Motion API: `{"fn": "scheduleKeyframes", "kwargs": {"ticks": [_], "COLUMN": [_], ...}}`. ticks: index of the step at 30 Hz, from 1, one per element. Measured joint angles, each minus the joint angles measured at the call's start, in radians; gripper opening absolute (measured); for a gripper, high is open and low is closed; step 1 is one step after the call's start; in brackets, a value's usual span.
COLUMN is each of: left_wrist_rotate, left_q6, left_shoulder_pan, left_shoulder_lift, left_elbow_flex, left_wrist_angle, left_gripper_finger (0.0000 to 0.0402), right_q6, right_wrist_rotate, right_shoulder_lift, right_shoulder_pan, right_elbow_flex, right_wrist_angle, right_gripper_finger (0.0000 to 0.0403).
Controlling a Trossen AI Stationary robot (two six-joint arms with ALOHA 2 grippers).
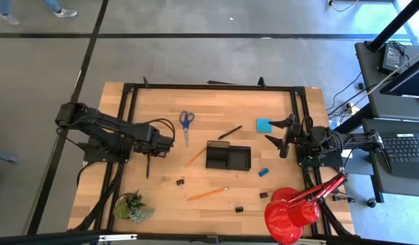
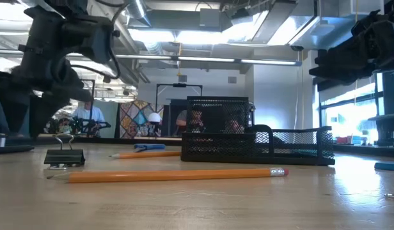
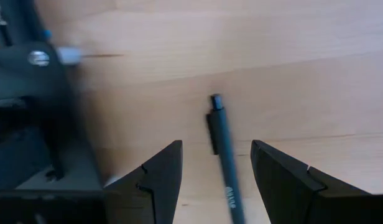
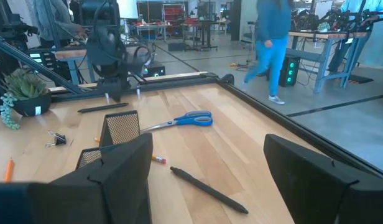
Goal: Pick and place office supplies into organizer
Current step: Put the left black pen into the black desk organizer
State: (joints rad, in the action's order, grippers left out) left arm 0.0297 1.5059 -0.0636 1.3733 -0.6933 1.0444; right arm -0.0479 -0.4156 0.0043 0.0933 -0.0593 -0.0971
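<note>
Black pen (image 3: 225, 162) lies between left end effector's (image 3: 215, 177) spread fingers

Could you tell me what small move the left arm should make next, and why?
Probably lower the left gripper straight down and close on the black pen. The left wrist view shows its fingers open on either side of the pen, which lies on the table along the gap between them, so it looks lined up for a grasp. The organizer holds no pen yet.
</note>
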Motion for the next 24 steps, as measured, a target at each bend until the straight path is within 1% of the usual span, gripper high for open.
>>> {"fn": "scheduleKeyframes", "kwargs": {"ticks": [13,24], "left_wrist_rotate": [-0.022,-0.047], "left_q6": [-0.035,-0.053], "left_shoulder_pan": [-0.002,0.003], "left_shoulder_lift": [0.082,0.081], "left_elbow_flex": [0.003,0.077], "left_wrist_angle": [-0.024,-0.103], "left_gripper_finger": [0.0184,0.0184], "right_q6": [0.000,-0.003], "right_wrist_rotate": [0.000,0.000], "right_shoulder_lift": [0.000,0.000], "right_shoulder_pan": [0.000,0.000], "right_elbow_flex": [0.000,0.000], "right_wrist_angle": [0.000,0.000], "right_gripper_finger": [0.0310,0.0310]}}
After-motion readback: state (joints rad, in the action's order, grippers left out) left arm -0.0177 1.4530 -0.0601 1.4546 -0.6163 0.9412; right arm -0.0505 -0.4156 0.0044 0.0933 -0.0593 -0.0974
